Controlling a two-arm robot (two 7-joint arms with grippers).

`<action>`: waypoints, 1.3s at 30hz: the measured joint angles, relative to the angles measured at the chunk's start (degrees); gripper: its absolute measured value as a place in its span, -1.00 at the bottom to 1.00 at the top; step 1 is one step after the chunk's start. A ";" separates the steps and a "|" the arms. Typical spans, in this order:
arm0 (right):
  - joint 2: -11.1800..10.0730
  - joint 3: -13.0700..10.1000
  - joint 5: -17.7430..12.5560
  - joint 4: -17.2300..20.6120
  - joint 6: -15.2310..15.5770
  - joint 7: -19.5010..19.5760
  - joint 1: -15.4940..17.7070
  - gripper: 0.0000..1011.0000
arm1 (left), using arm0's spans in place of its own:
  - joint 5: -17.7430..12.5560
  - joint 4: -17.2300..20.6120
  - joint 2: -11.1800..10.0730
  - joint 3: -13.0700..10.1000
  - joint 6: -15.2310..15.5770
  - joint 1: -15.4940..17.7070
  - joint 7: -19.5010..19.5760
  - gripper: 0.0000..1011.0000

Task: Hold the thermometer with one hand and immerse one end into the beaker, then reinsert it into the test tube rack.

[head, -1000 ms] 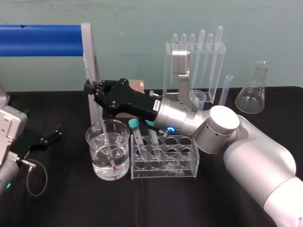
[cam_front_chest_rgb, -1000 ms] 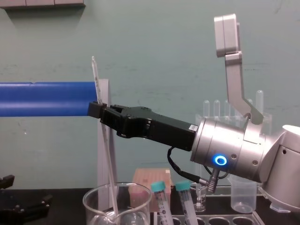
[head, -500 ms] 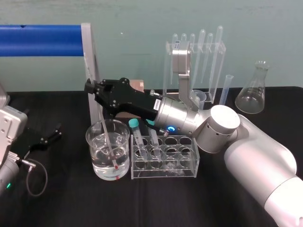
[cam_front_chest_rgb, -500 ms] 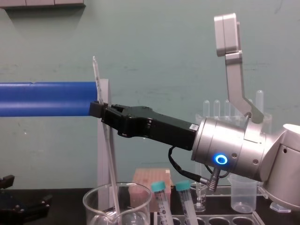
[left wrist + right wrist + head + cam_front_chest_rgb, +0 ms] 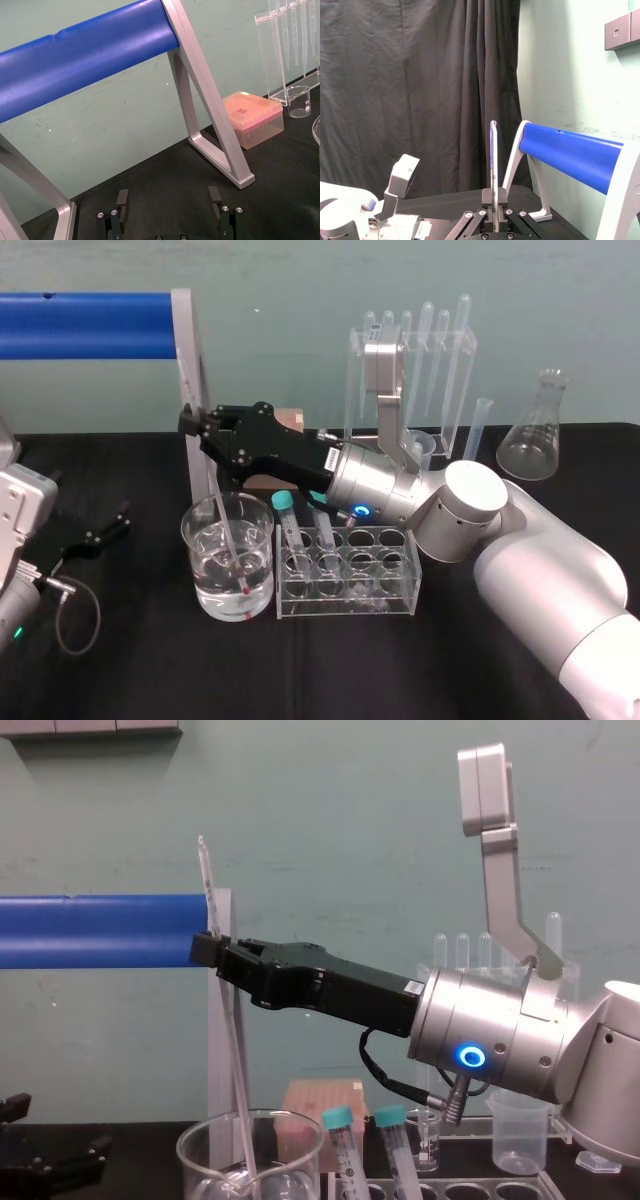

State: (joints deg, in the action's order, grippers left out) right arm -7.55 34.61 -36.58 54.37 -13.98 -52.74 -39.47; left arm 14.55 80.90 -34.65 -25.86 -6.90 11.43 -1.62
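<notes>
Thermometer [image 5: 225, 1020], a thin clear glass rod with a red tip, leans red-end-down in the wide clear glass beaker [image 5: 196, 558], pinched by the black two-finger right gripper [image 5: 190, 425] (left gripper [image 5: 96, 534] lies parted, off left).

The thermometer [image 5: 228, 540] stands in the beaker [image 5: 191, 548] left of the rack [image 5: 350, 585].

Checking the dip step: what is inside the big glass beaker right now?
The beaker holds clear liquid and the lower end of the thermometer, red tip down; the right gripper grips it above. The glass and liquid obscure whether the tip touches the bottom.
</notes>
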 joint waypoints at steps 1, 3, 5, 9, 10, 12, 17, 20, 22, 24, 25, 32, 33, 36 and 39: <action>-0.02 0.00 0.02 0.08 0.00 0.04 0.03 -0.90 | 0.00 0.00 0.00 0.00 0.00 0.00 0.00 0.99; -0.13 0.00 0.04 0.32 0.01 0.10 0.14 -0.90 | 0.00 0.00 0.00 0.00 0.00 0.00 0.00 0.99; -0.19 0.00 0.04 0.46 0.04 0.17 0.19 -0.90 | 0.00 0.00 0.00 0.00 0.00 0.00 0.00 0.99; -0.30 0.01 0.04 0.74 0.12 0.27 0.28 -0.90 | 0.00 0.00 0.00 0.00 0.00 0.00 0.00 0.99; -0.31 0.01 0.04 0.75 0.12 0.28 0.28 -0.90 | 0.00 0.00 0.00 0.00 0.00 0.00 0.00 0.99; -0.33 0.01 0.04 0.84 0.13 0.30 0.30 -0.90 | 0.00 0.00 0.00 0.00 0.00 0.00 0.00 0.99; -0.47 0.03 0.02 1.24 0.25 0.44 0.46 -0.90 | 0.00 0.00 0.00 0.00 0.00 0.00 0.00 0.99; -0.49 0.06 0.00 1.30 0.28 0.47 0.48 -0.90 | 0.00 0.00 0.00 0.00 0.00 0.00 0.00 0.99; -0.51 0.08 -0.01 1.32 0.31 0.49 0.49 -0.90 | 0.00 0.00 0.00 0.00 0.00 0.00 0.00 0.99; -0.52 0.09 -0.02 1.32 0.32 0.49 0.50 -0.90 | 0.00 0.00 0.00 0.00 0.00 0.00 0.00 0.99; -0.51 0.12 -0.03 1.32 0.33 0.51 0.51 -0.90 | 0.00 0.00 0.00 0.00 0.00 0.00 0.00 0.99; -0.58 0.22 -0.06 1.38 0.38 0.53 0.68 -0.90 | 0.00 0.00 0.00 0.00 0.00 0.00 0.00 0.99; -0.59 0.22 -0.06 1.38 0.39 0.52 0.68 -0.90 | 0.00 0.00 0.00 0.00 0.00 0.00 0.00 0.99; -0.62 0.25 -0.08 1.45 0.40 0.51 0.70 -0.90 | 0.00 0.00 0.00 0.00 -0.01 0.00 0.00 0.99; -0.68 0.29 -0.08 1.58 0.45 0.52 0.79 -0.90 | 0.00 0.00 0.00 0.00 0.00 0.00 0.00 0.99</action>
State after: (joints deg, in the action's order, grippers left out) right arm -8.23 34.90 -36.65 55.96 -13.53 -52.22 -38.69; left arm 14.55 80.90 -34.65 -25.86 -6.90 11.43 -1.62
